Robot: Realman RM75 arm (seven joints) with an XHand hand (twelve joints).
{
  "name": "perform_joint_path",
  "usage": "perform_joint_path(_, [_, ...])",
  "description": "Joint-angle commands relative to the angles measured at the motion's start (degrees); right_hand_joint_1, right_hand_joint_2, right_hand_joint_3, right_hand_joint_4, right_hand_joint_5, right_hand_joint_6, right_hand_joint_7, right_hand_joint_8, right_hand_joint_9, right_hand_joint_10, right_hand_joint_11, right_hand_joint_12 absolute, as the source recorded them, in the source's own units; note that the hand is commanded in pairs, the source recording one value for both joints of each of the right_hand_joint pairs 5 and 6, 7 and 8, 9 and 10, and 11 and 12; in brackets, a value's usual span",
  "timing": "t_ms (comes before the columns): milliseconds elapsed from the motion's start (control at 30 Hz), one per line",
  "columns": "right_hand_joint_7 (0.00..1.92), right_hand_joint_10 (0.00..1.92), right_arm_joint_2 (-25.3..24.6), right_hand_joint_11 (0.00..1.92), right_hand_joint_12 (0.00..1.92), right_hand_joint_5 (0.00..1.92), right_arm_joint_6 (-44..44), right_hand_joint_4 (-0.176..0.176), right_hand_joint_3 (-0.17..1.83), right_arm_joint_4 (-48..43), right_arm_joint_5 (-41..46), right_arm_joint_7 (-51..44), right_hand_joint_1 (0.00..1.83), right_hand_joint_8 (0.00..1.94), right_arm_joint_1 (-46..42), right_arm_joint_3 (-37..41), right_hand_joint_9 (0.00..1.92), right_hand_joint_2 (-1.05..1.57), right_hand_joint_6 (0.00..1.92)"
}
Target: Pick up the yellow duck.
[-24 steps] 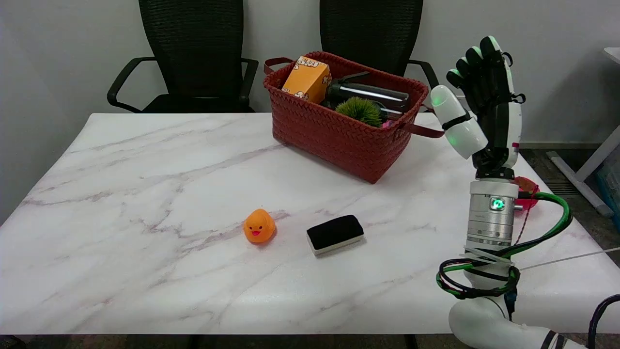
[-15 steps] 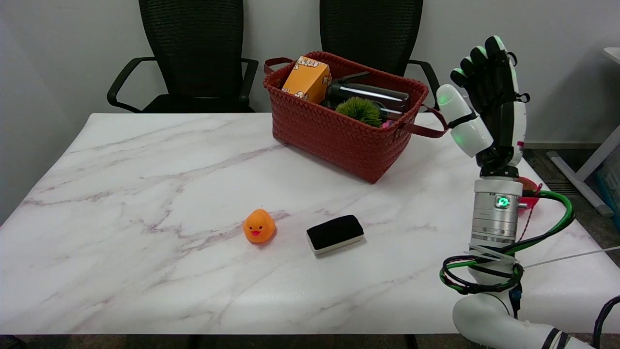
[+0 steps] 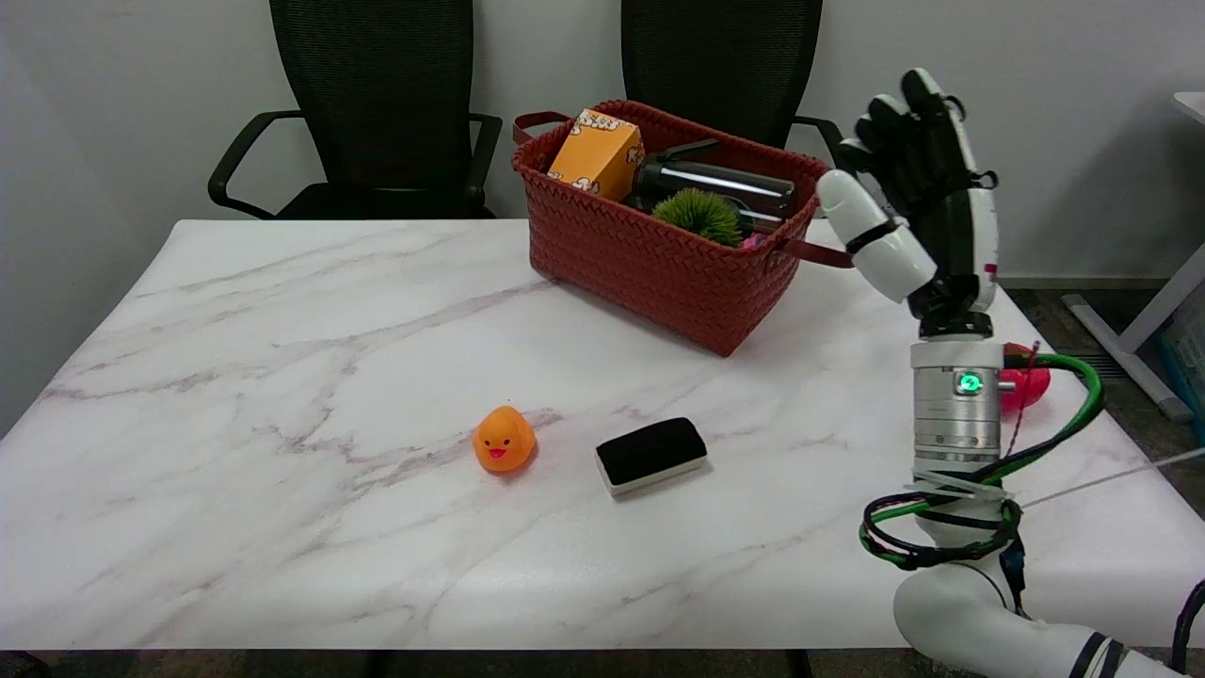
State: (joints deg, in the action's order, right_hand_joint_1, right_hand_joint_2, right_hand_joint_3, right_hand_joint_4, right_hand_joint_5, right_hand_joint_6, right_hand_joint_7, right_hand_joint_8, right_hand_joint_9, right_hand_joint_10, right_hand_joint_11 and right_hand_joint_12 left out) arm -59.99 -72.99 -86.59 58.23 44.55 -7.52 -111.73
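Observation:
An orange-yellow rubber duck [image 3: 504, 440] sits upright on the marble table [image 3: 282, 377], near the middle front, its face toward the camera. My right hand [image 3: 918, 207] is raised in the air at the right side of the table, far to the right of the duck and well above the surface. Its fingers are pointing upward and close together, the thumb sticking out to the left, and it holds nothing.
A black-and-white eraser block [image 3: 651, 455] lies just right of the duck. A red woven basket [image 3: 659, 254] at the back holds an orange box [image 3: 597, 153], a dark bottle [image 3: 715, 185] and a green spiky ball [image 3: 698, 216]. A red object [image 3: 1024, 386] lies behind my wrist. Two black chairs stand behind the table.
My right hand has swung slightly left and tilted, and the forearm has shifted a little. The duck and the other things have not moved.

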Motion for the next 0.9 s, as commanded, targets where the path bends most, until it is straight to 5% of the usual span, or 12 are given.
perform_joint_path(33, [0.37, 0.42, 1.2, 0.55, 0.55, 0.2, 29.6, 0.0, 0.11, -8.3, -3.6, -5.5, 0.93, 0.37, 2.7, 0.1, 0.42, 0.92, 0.2])
perform_joint_path(400, [0.38, 0.44, -7.4, 0.56, 0.56, 0.21, 38.8, 0.0, 0.08, -0.9, -3.7, -19.9, 0.94, 0.38, 9.2, -4.5, 0.44, 0.94, 0.21])
perform_joint_path(700, [0.35, 0.44, -8.4, 0.55, 0.55, 0.17, 42.3, 0.0, 0.09, 0.1, -4.4, -36.5, 1.01, 0.35, 10.9, -6.3, 0.44, 0.86, 0.17])
perform_joint_path(900, [0.44, 0.54, -9.2, 0.85, 0.85, 0.25, 42.3, 0.0, 0.09, 1.5, -4.6, -47.1, 1.05, 0.44, 11.9, -8.8, 0.54, 0.84, 0.25])
